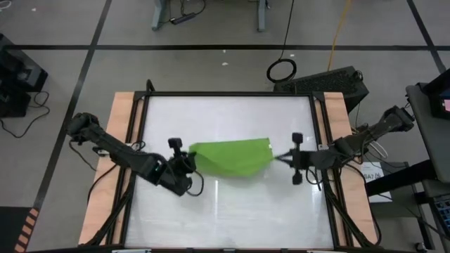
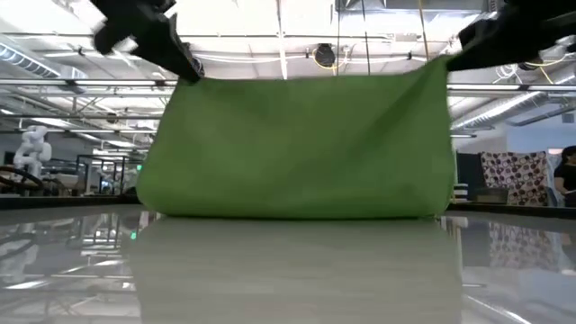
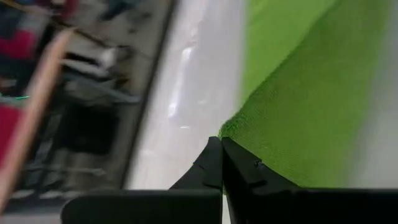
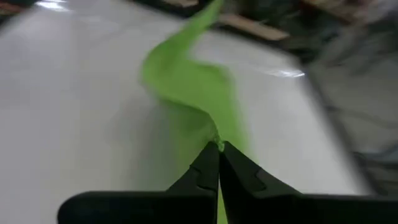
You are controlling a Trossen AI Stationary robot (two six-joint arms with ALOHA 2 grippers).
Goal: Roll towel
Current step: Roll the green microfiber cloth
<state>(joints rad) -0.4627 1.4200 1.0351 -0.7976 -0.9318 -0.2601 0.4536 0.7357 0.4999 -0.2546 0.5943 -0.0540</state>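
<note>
I see one towel [image 1: 232, 157], bright green and plain. I have two pincers. My left gripper [image 1: 191, 157] is pinched tight on one corner of the towel. My right gripper [image 1: 275, 156] is pinched tight on the corner at the other end. In both wrist views my two dark fingers [image 3: 233, 171] press together with green cloth caught at the tips.

The towel hangs between my two pincers over the middle of the table [image 1: 225, 211]. From the low view, its top edge is lifted up and its bottom edge touches the table.

The table is white and shiny, with wooden strips down both sides. The floor around it is gray with black lines. Behind the table is a big room with ceiling lights and shelves.

The towel blocks the middle of the room in the low view. A person [image 2: 566, 184] stands far off at the edge, cut off by the picture. The towel may be folded double, but I cannot be sure.
</note>
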